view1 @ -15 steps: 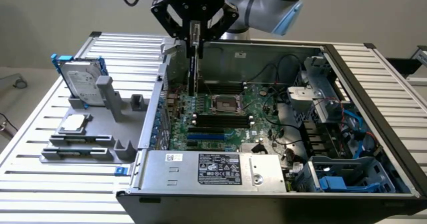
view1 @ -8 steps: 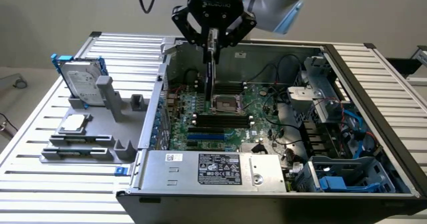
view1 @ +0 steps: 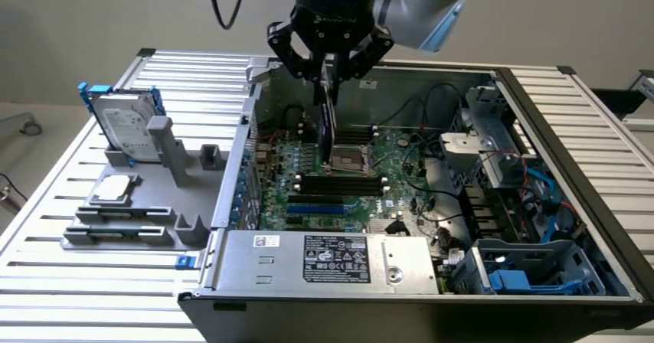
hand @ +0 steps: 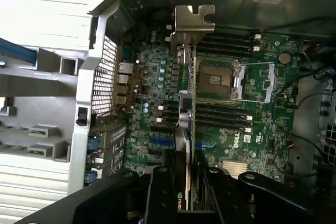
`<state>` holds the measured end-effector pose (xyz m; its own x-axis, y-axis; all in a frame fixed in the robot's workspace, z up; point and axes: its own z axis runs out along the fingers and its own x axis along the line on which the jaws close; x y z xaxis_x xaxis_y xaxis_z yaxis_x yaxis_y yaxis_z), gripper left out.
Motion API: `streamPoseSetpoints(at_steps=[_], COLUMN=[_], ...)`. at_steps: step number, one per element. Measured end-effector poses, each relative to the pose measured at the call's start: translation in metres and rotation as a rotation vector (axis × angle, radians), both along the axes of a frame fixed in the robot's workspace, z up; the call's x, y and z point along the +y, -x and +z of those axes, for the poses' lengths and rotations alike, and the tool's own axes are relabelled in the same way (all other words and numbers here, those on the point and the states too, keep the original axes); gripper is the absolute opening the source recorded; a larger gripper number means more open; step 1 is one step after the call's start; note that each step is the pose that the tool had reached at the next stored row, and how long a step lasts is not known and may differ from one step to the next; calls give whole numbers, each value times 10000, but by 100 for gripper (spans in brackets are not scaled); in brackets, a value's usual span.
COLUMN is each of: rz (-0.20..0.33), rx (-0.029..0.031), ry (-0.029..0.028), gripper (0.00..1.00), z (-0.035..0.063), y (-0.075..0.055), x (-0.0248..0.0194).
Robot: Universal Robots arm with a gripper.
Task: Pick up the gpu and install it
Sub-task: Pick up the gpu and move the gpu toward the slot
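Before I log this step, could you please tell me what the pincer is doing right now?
Pincer: closed on the gpu, which hangs above the motherboard.

Bright, even indoor light, soft shadows.
Pale glare on the table slats [view1: 61,228] and on the gpu [hand: 193,22] bracket; darker shade inside the computer case [view1: 409,79].

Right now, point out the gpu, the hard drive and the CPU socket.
gpu [view1: 328,125], exterior view, on the card's dark edge, mid-length.
hard drive [view1: 128,127], exterior view, on its labelled silver face.
CPU socket [hand: 215,80], wrist view, on the socket's middle.
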<state>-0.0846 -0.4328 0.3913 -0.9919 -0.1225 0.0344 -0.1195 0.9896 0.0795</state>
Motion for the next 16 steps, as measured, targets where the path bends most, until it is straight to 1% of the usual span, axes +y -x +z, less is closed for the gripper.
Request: streamPoseSetpoints(at_steps=[5,6,7,8,10,11,12,13,14,16], rz=[575,586,584,583,563,541,506,459,408,344], rx=[-1,-2,-5,-10,-28,-39,-49,-57,-62,-66], ry=[0,-12,-103,-266,-629,-800,-925,-996,-1043,-1086], gripper=[26,26,26,26,26,26,26,26,26,26], z=[-45,-46,-46,-46,-48,-48,-48,-48,-48,-48], y=[-7,-42,-85,-111,-139,-147,-151,-153,-155,-173], x=[0,0,-1,-1,0,0,0,0,0,0])
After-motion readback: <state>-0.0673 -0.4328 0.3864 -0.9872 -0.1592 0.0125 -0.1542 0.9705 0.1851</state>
